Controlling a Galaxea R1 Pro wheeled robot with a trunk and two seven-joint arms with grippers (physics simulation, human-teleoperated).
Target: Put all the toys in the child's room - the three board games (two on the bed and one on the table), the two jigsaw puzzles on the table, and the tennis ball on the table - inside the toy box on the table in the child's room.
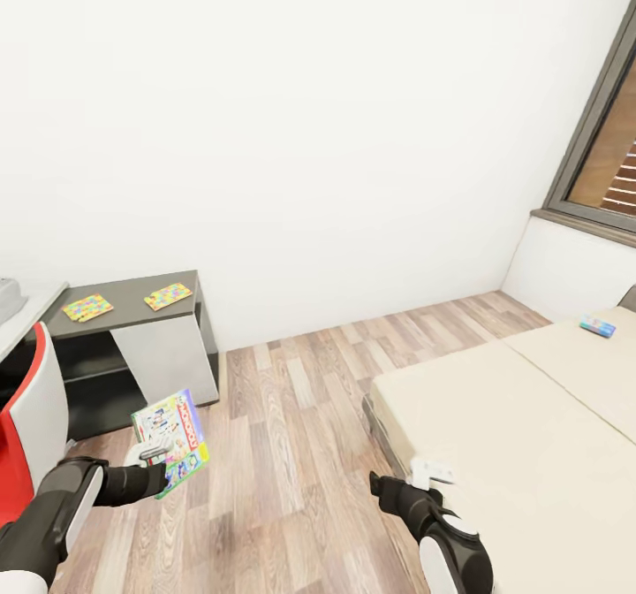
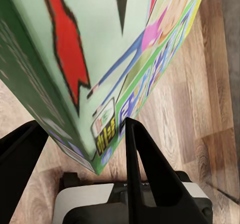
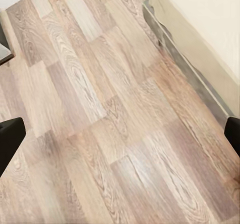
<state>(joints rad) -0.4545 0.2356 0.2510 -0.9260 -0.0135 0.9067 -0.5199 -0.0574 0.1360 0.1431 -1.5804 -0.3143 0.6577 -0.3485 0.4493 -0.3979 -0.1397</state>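
Note:
My left gripper [image 1: 159, 450] is shut on a green-edged board game [image 1: 173, 439], held upright over the wooden floor. In the left wrist view the box [image 2: 90, 59] sits between the two black fingers [image 2: 137, 154]. Two jigsaw puzzles [image 1: 87, 308] [image 1: 168, 295] lie on the dark grey lower end of the table [image 1: 132, 286]. A grey corner of the toy box [image 1: 7, 297] shows at the left edge on the pale table top. A blue board game [image 1: 598, 326] lies on the bed [image 1: 495, 426] at the far right. My right gripper [image 1: 433, 470] hangs open and empty beside the bed's corner.
A red and white chair [image 1: 31, 417] stands close to my left arm, in front of the table. Wooden floor [image 1: 291, 417] runs between table and bed up to the white wall. A window [image 1: 609, 161] is at the upper right.

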